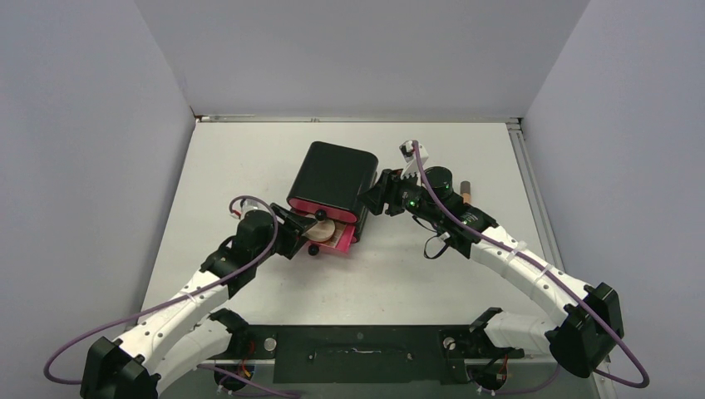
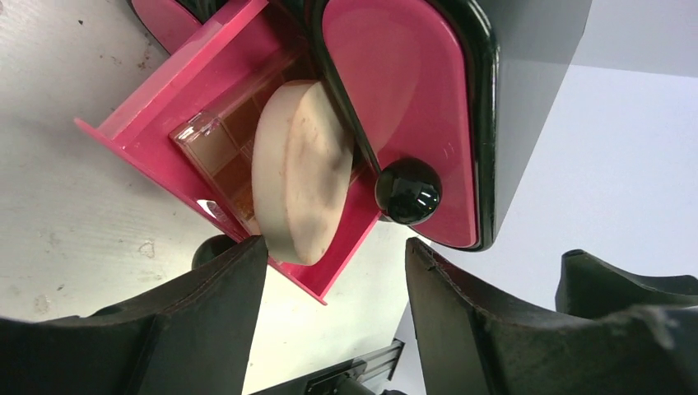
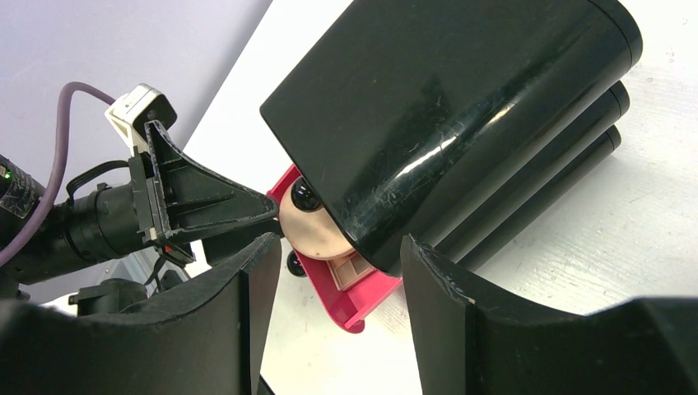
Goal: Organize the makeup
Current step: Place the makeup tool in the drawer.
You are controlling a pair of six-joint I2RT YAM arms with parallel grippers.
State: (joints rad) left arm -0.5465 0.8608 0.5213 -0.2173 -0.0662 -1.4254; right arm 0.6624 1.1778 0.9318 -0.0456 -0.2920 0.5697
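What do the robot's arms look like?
The left arm and right arm are white tubes with chunky black joints, each trailing a purple cable. The left gripper and right gripper are black with wedge-shaped fingers. A tiny green light glows near the right wrist.

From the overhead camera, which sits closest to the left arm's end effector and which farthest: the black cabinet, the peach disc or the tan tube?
1. The peach disc: in the open pink drawer, right in front of the left end effector.
2. The black cabinet: just behind that drawer, mid-table.
3. The tan tube: far off on the right side.
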